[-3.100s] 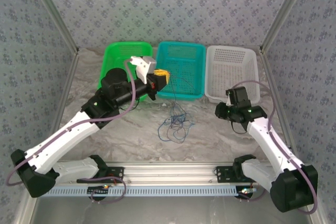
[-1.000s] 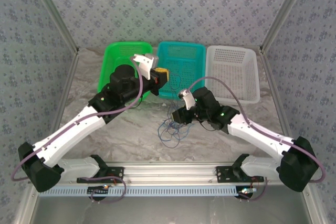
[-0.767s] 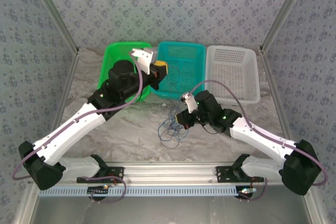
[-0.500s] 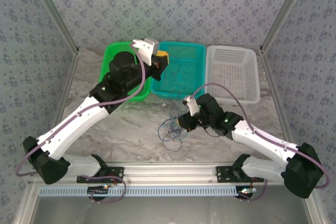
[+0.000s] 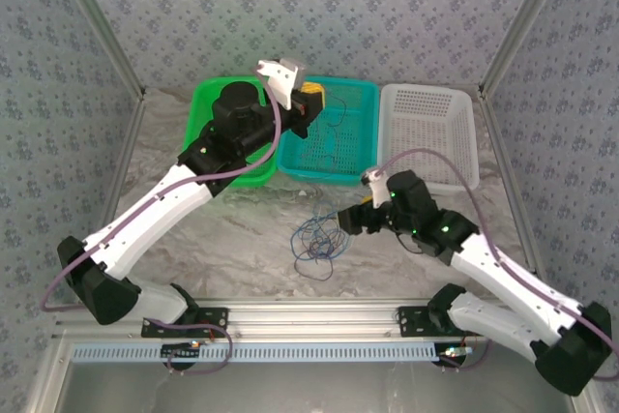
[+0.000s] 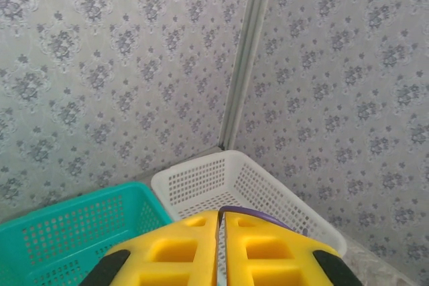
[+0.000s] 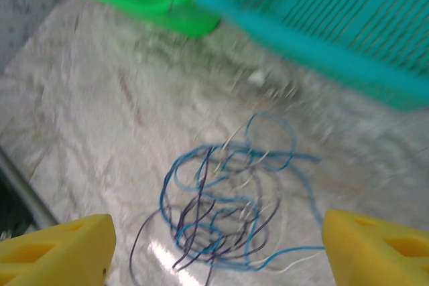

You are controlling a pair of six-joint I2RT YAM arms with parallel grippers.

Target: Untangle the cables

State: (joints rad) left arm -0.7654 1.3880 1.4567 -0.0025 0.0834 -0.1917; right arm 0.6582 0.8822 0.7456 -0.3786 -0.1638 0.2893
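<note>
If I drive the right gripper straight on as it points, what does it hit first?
Probably the tangle of thin blue, white and dark cables on the marbled tabletop, centred ahead of the open right gripper; depth is unclear.

Loose heap of very thin cables (image 5: 317, 239) lying flat on the marbled table (image 5: 213, 239), just in front of the teal basket (image 5: 360, 173) and apart from it. Blue, white and dark purple-brown strands, all crossing and overlapping in round loops (image 7: 221, 212). Blue most plentiful, with one open loop standing out at the far edge of the heap. White few and faint. Dark strands bunched toward the middle. One dark purple strand (image 6: 251, 213) lifted clear, pinched in the closed left gripper (image 6: 221, 232).
</note>
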